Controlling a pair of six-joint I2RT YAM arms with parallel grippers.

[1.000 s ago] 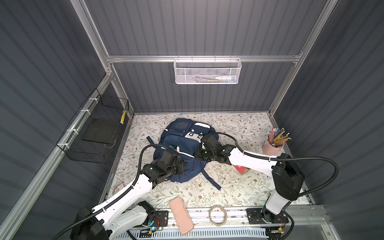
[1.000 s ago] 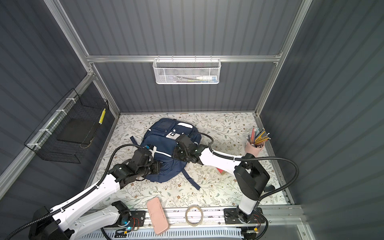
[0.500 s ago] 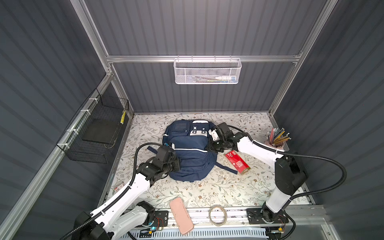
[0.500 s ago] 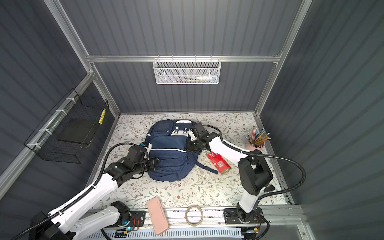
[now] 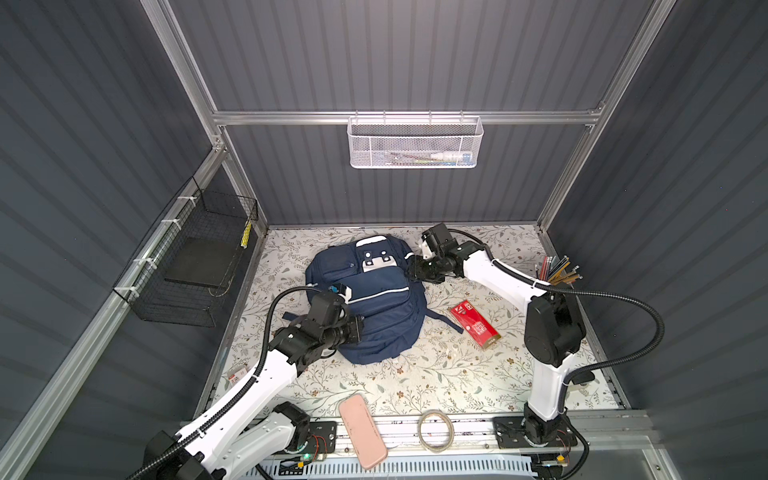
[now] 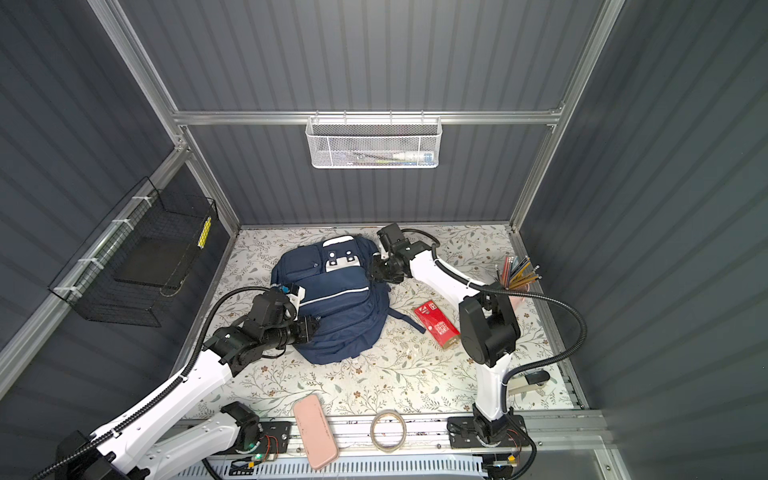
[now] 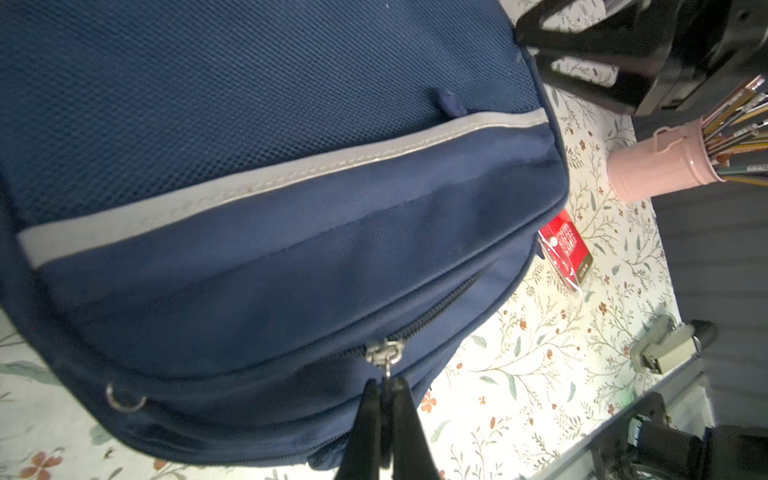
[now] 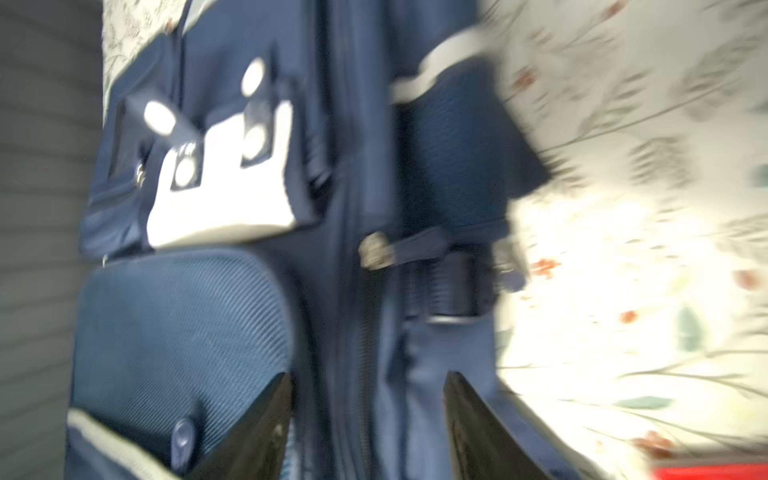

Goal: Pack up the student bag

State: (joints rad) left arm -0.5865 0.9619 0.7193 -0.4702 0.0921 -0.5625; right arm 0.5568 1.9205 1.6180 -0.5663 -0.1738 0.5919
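1. Wire basket (image 5: 189,266): black, fixed to the left wall above the table (image 5: 436,374). A dark flat slab (image 5: 199,262) lies inside.
2. Left gripper (image 5: 358,328): at the near-left edge of the bag. In the left wrist view its fingers (image 7: 365,424) are pressed together on the zip pull (image 7: 385,365) of a lower zip.
3. Bag (image 5: 374,303): navy, lying flat with its front up, left of the table's middle, one end toward the back wall. A pale stripe (image 7: 270,174) crosses the front pocket, with a white patch (image 5: 376,262) beyond it. One strap (image 5: 444,320) trails out to the right.
4. Pink case (image 5: 363,436): at the front edge, partly over the rail, well apart from the bag.
5. Mesh basket (image 5: 415,143): white, hung on the back wall and holding slim items too small to name.
6. Right gripper (image 5: 414,272): at the far-right side of the bag. Its wrist view is blurred, but the fingers (image 8: 266,424) stand clearly apart with only the bag's side seam between them, and nothing is gripped. Whether the tips touch the fabric cannot be told.
7. Tape ring (image 5: 435,430): flat on the front rail, just right of the pink case.
8. Red box (image 5: 475,325): flat on the table to the right of the bag, near the strap's end and clear of the bag's body.
9. Cup (image 7: 660,166): pink, filled with pencils (image 5: 559,268), at the table's right edge beside the right arm.
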